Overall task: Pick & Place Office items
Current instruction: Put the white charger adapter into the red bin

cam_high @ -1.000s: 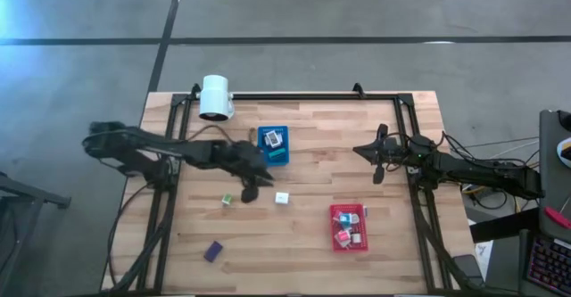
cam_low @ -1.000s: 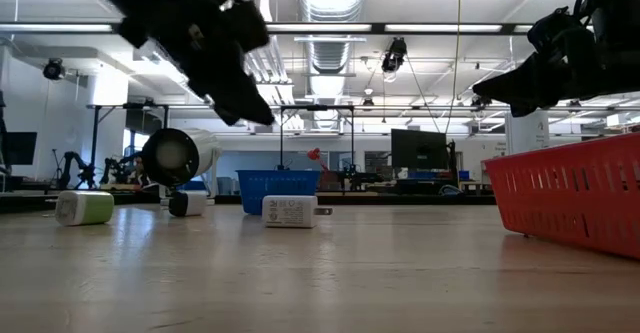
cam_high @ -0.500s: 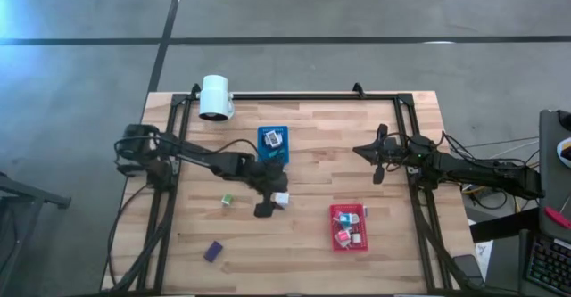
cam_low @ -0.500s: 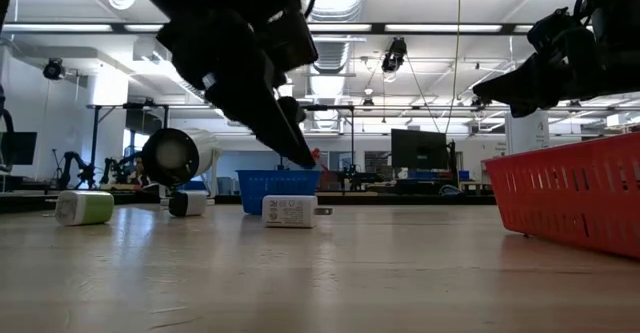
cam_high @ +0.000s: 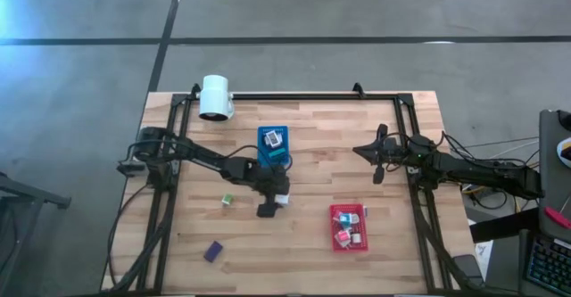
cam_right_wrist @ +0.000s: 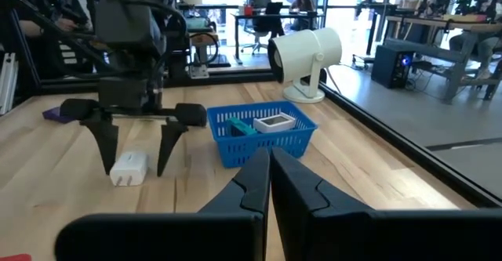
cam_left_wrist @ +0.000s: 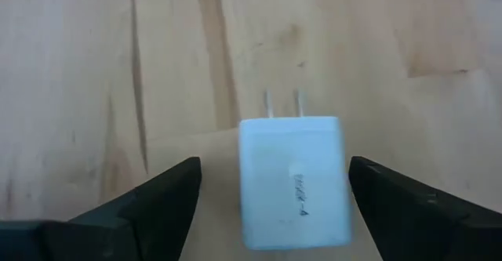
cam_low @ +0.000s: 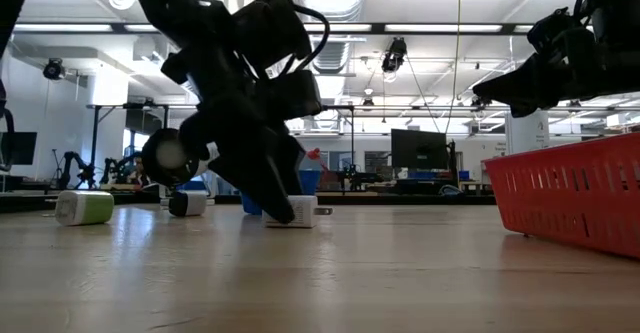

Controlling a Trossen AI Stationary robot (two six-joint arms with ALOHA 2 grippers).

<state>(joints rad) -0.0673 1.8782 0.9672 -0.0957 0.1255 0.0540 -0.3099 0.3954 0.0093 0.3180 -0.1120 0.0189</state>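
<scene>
The white charger [cam_left_wrist: 294, 181] lies flat on the counter [cam_high: 312, 177], near its middle, its two prongs sticking out sideways, clear of the wood. A line of small dark writing runs along its top face, too small to read. The left tool [cam_high: 273, 199] is down over it with its fingers [cam_left_wrist: 141, 206] spread wide, one on each side of the charger and neither touching it. In the low view the same tool [cam_low: 262, 188] stands on the counter with the charger [cam_low: 300, 211] just at its tip.

Just beyond the charger sits the blue tray [cam_high: 273, 144], holding a white piece with a dark label whose print cannot be made out, and a teal piece. A green block [cam_high: 227, 200] lies on the counter near the left tool, and a purple block [cam_high: 212, 251] lies well apart, toward the near edge. The red tray [cam_high: 350, 227] holds several small white, teal and pink-red pieces.

The right tool [cam_high: 377, 159] hangs above the counter's right side, well apart from the charger, its fingers [cam_right_wrist: 259, 179] pressed together on nothing.

The counter is pale butcher-block wood inside a black frame, with a white lamp [cam_high: 215, 97] at its far edge. Around it is grey floor with dark lines. The room beyond is a lit workshop with desks, monitors and seated people.
</scene>
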